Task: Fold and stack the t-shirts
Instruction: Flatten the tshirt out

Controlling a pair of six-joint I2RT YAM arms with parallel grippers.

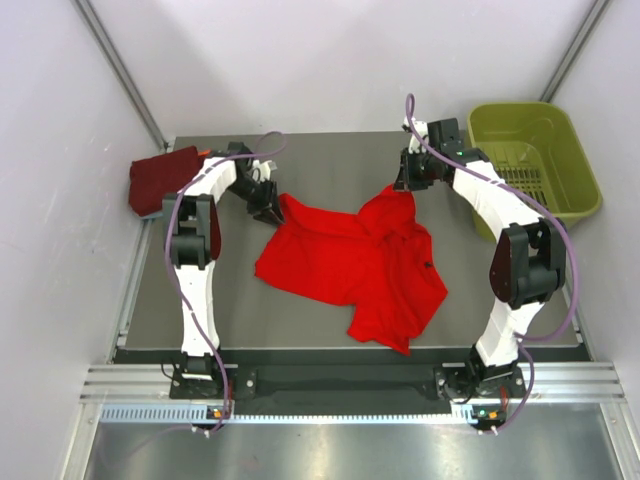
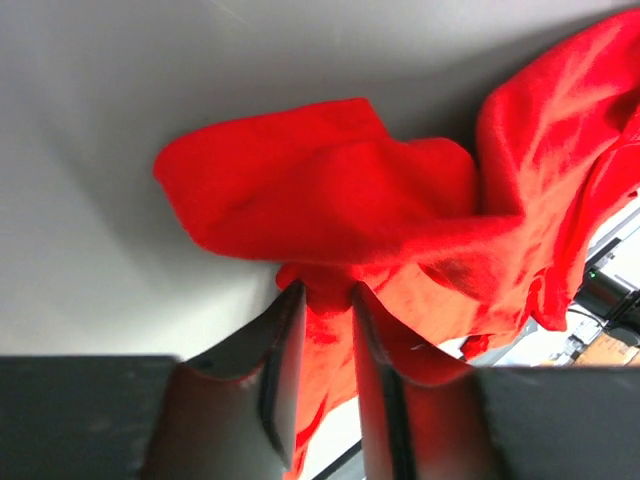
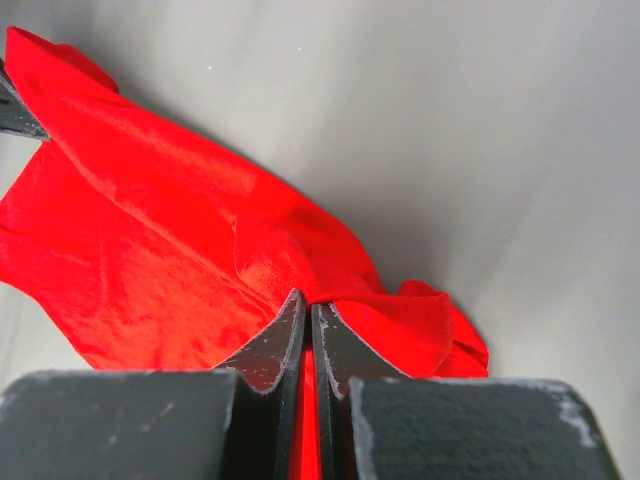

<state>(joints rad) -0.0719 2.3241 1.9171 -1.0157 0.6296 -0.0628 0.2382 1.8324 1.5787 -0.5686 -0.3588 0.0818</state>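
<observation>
The bright red t-shirt (image 1: 350, 262) lies crumpled across the middle of the grey table. My left gripper (image 1: 270, 208) is closing on a bunch of its cloth at the far left corner; the left wrist view shows the red t-shirt (image 2: 330, 200) between the fingers (image 2: 290, 340). My right gripper (image 1: 405, 188) is shut on the shirt's far right edge; the right wrist view shows the red t-shirt (image 3: 160, 220) clamped tight between the fingers (image 3: 285, 335). A folded dark maroon t-shirt (image 1: 160, 178) sits at the table's far left corner. The orange and grey-blue shirts are mostly hidden under it.
An olive-green plastic basket (image 1: 535, 155) stands on the table's far right corner. White walls close in on both sides. A metal rail (image 1: 340, 385) runs along the near edge by the arm bases.
</observation>
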